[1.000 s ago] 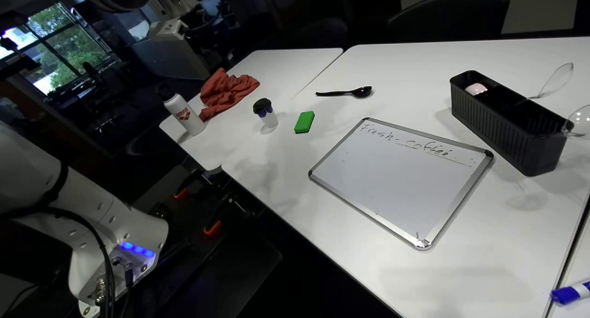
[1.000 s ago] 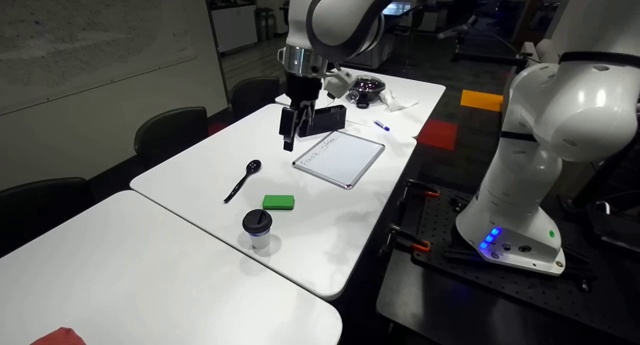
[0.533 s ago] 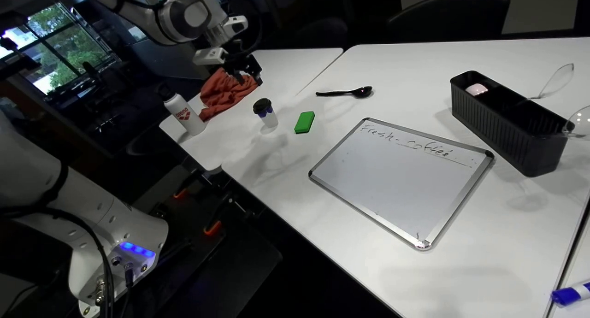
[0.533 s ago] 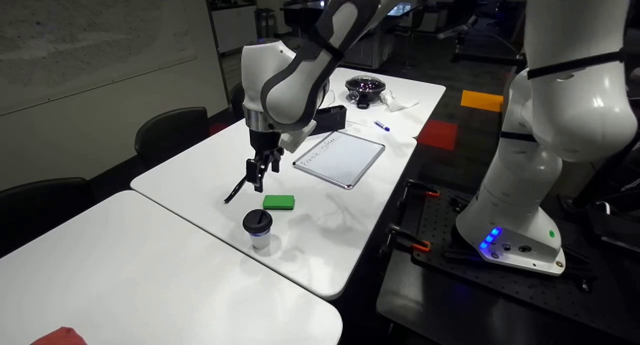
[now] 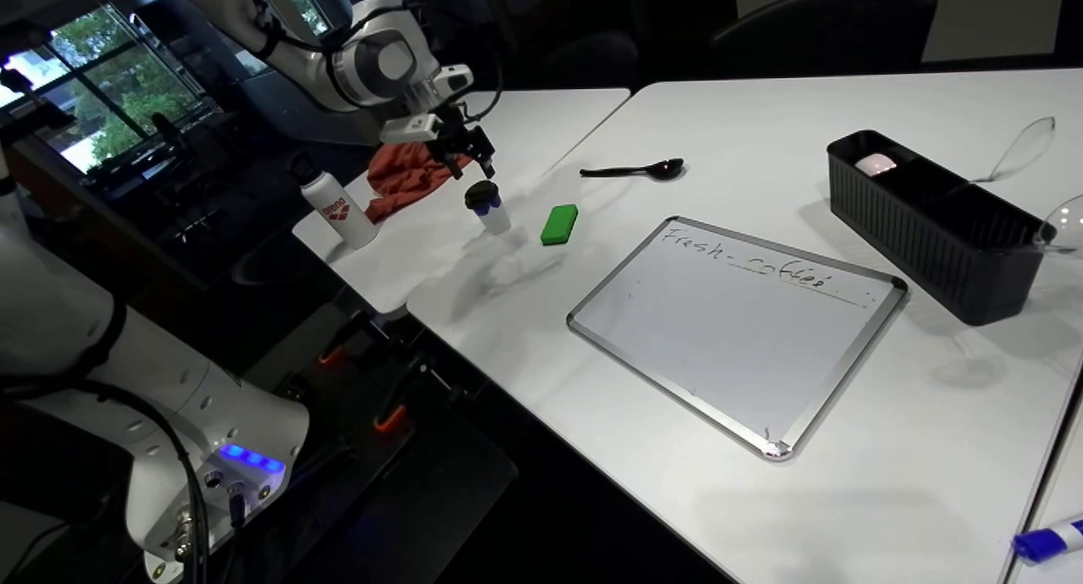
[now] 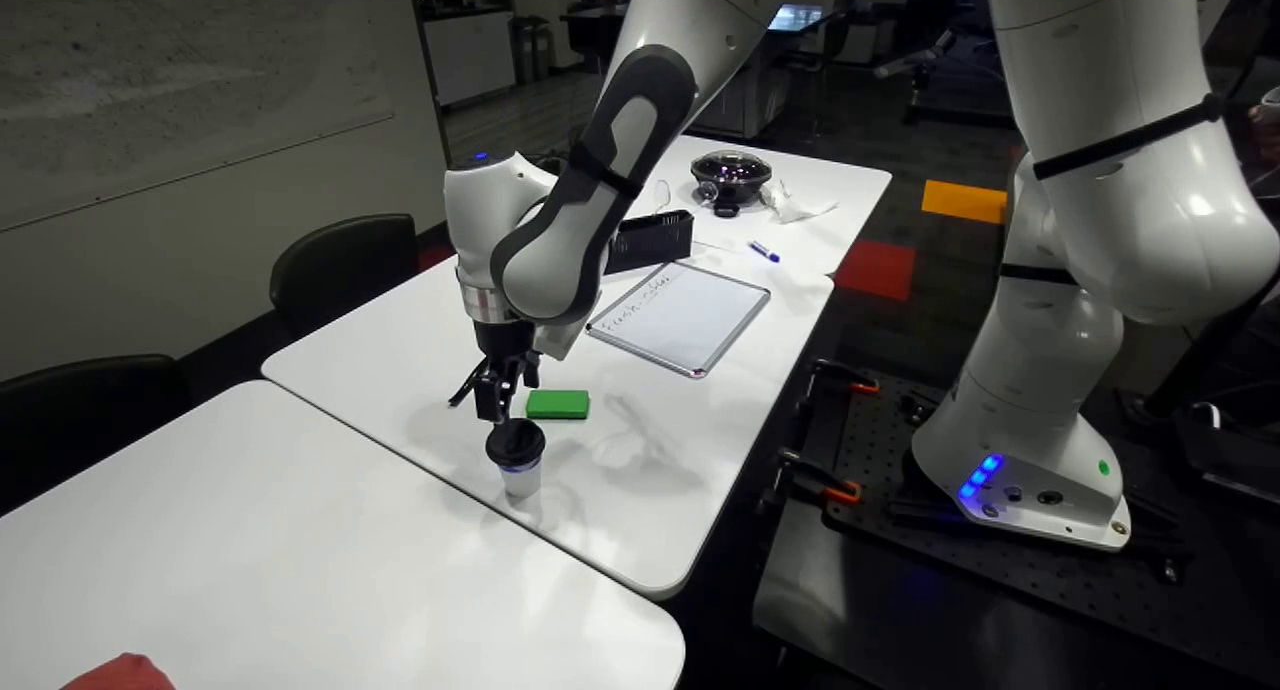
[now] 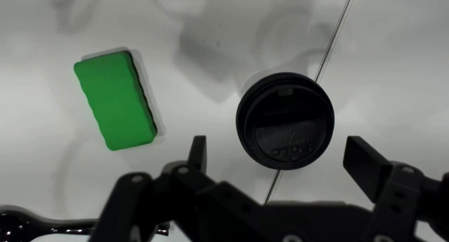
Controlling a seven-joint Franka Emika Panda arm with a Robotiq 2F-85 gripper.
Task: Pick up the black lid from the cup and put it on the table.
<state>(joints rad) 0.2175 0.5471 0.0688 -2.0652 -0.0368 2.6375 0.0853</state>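
The small cup (image 5: 496,221) stands upright on the white table (image 5: 516,347), and in an exterior view (image 6: 521,481) it stands close to the seam between two tabletops. The black lid (image 5: 481,195) sits on top of the cup; it shows in both exterior views (image 6: 515,442). In the wrist view the lid (image 7: 286,129) is a round black disc that hides the cup under it. My gripper (image 5: 474,175) is open and empty, close above the lid. In the wrist view the fingers (image 7: 276,145) are spread wider than the lid, with the lid ahead of the gap between them.
A green block (image 7: 115,101) lies beside the cup. A black spoon (image 5: 630,171) lies behind it. A framed whiteboard (image 5: 736,330) and a long black box (image 5: 939,228) lie farther along the table. A white bottle (image 5: 338,212) and red cloth (image 5: 406,178) are beyond the cup.
The arm has moved a little toward the cup and has come down, with the gripper now just above the lid. The cup and lid have not moved.
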